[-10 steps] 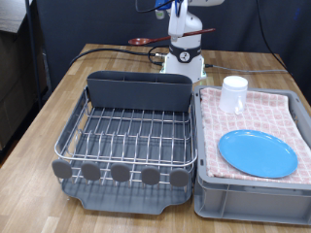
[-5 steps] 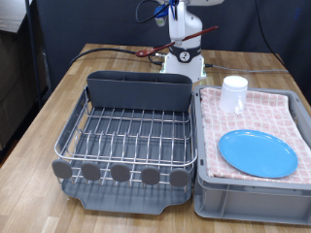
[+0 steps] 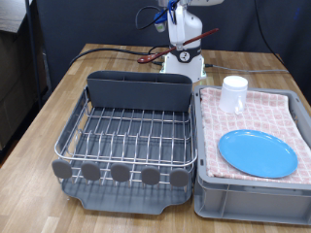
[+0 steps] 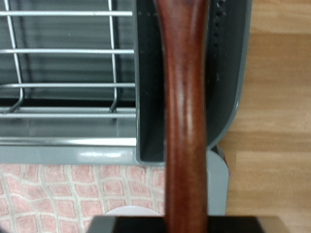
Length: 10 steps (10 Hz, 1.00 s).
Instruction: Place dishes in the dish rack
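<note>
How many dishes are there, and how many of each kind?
Blue plate: 1, on the pink cloth
White mug: 1, on the cloth
Wooden spoon: 1, in the gripper, above the dish rack
Total: 3

Red-brown spoon (image 3: 175, 46) seemingly aloft behind rack (image 3: 126, 136); mug (image 3: 233, 94), blue plate (image 3: 258, 152) on cloth.

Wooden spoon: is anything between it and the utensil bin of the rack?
Nothing visible. The wooden spoon hangs in the air over the utensil bin, whose opening shows no contents in the wrist view.
</note>
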### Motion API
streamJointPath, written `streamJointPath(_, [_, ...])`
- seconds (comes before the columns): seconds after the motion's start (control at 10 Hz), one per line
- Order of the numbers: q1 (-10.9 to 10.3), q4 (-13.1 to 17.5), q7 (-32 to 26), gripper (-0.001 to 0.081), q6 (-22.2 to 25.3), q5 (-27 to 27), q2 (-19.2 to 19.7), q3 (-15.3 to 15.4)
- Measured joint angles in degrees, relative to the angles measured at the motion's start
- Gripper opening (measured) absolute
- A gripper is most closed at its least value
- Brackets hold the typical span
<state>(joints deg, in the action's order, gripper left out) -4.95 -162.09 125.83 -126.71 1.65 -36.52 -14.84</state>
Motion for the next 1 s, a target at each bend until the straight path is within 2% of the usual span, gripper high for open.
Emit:
streamJointPath(0.6, [-2.2, 0.0, -10.5, 0.0089, -0.7, 9.0, 2.8, -9.7])
streamJointPath(1.0, [-2.4, 0.0, -15.5, 0.0089, -3.6, 11.4, 7.4, -13.4])
